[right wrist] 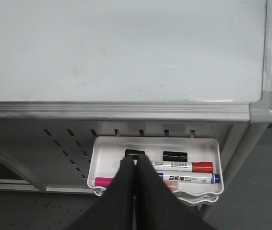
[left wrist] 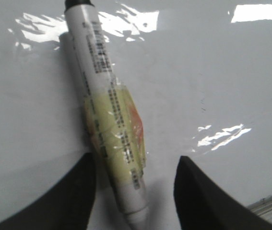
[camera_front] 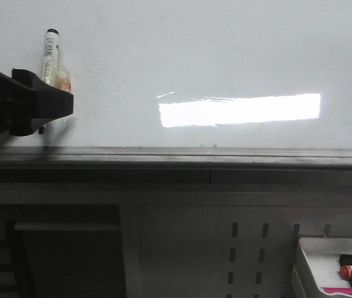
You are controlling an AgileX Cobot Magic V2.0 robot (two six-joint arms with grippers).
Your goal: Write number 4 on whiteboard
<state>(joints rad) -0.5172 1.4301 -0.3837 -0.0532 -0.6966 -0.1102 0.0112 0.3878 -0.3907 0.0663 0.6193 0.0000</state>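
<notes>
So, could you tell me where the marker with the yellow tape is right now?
In the front view the marker lies on the whiteboard at far left, beside the left gripper, whose open fingers flank it.

Dim room — a grey perforated metal panel [camera_front: 247, 254] is standing w/ rows of slots. A small white tray [right wrist: 212, 143] is hanging on it, holding red [right wrist: 183, 166] & blue [right wrist: 193, 178] markers. Dark speckled floor [right wrist: 30, 211] is showing beneath — a dark shelf frame [camera_front: 64, 248] is sitting at lower left.
</notes>
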